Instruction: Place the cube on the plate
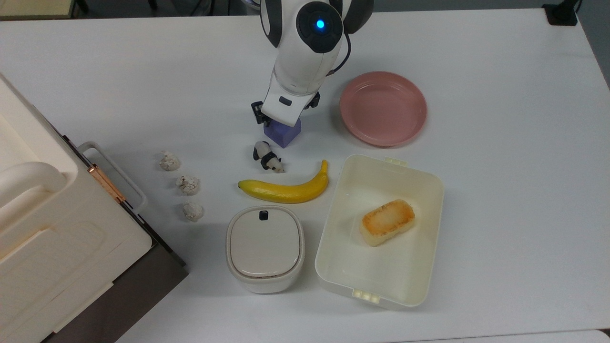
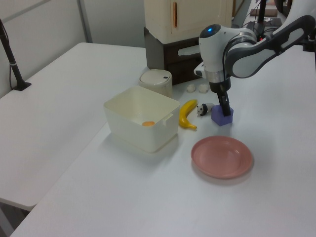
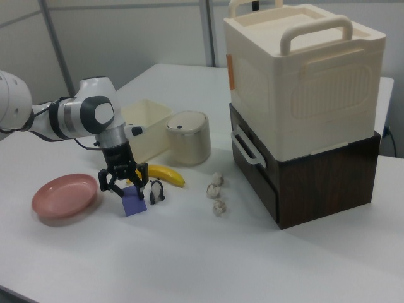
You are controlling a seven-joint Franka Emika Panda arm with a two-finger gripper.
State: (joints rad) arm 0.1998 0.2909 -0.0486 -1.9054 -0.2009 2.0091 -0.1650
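End effector [image 3: 120, 184] — fingers spread, apparently straddling the cube [image 3: 134, 201] — not clamped.

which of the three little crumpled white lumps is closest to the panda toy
The middle lump of the row in the top view. It lies nearest the panda toy; the upper lump and lowest lump sit farther away.

The top view looks straight down on the counter [image 1: 500, 200]. The left view and right view look obliquely from different sides, moderately near. All 3 share the plate [image 1: 383, 108] [image 2: 222, 156] [image 3: 65, 196] and banana [image 1: 286, 189] [image 2: 187, 114] [image 3: 166, 175].
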